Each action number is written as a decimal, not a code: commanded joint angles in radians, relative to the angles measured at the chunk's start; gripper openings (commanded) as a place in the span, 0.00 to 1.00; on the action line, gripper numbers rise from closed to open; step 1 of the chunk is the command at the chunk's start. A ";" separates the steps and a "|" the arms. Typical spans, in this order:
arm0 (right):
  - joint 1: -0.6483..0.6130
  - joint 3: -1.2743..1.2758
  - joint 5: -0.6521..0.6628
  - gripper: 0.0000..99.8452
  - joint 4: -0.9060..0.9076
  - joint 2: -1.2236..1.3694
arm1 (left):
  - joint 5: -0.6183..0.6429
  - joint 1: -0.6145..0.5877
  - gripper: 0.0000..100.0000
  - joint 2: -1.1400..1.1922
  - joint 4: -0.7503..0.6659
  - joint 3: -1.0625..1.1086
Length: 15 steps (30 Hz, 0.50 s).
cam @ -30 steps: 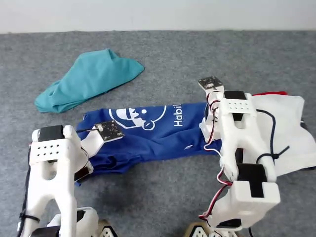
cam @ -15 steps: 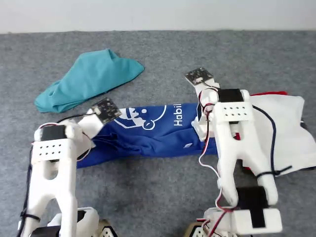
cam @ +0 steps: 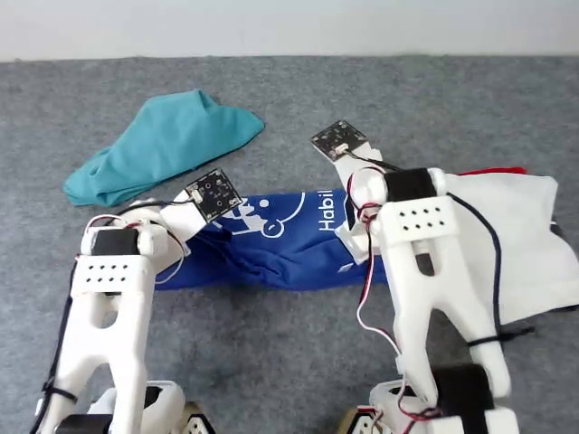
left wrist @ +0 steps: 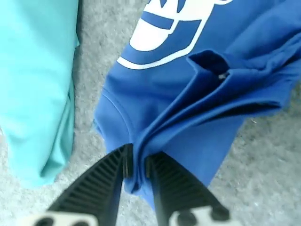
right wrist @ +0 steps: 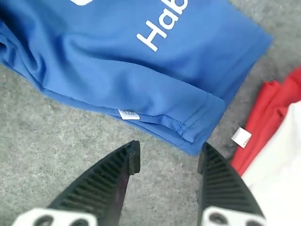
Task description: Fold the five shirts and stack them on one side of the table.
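Judging from the table (cam: 452, 99), the task was taken to be well short of done: five shirts could be counted, and no tidy, finished stack was seen. The white shirt (cam: 525, 244) was laid roughly flat at the right edge, with the red shirt (right wrist: 268, 117) and a black one showing from under it. These three were judged to be the start of the pile. The blue shirt (cam: 280, 249) was spread across the middle, its near side gathered into loose folds and its right end just beside the red one. The teal shirt (cam: 163, 145) was seen crumpled at the far left, well apart from the pile and untouched. The left gripper (left wrist: 136, 160) was closed on a bunched fold at the blue shirt's left end. The right gripper (right wrist: 170, 150) was held partly open over the blue shirt's near right corner, with nothing between its fingers. The blue fold was judged to be in hand, with the teal shirt yet to be done.
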 commanded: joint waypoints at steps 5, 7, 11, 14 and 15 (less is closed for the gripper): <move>-0.012 -0.038 0.043 0.21 0.024 -0.104 | 0.183 0.008 0.06 -0.003 -0.144 0.048; -0.010 -0.038 0.044 0.21 0.024 -0.105 | 0.247 0.009 0.13 -0.003 -0.158 0.041; -0.010 -0.038 0.046 0.21 0.024 -0.110 | 0.279 0.032 0.17 -0.003 -0.155 0.039; -0.010 -0.038 0.046 0.21 0.024 -0.113 | 0.279 0.066 0.17 -0.003 -0.133 0.041; -0.010 -0.038 0.046 0.21 0.024 -0.113 | 0.279 0.081 0.17 -0.003 -0.118 0.039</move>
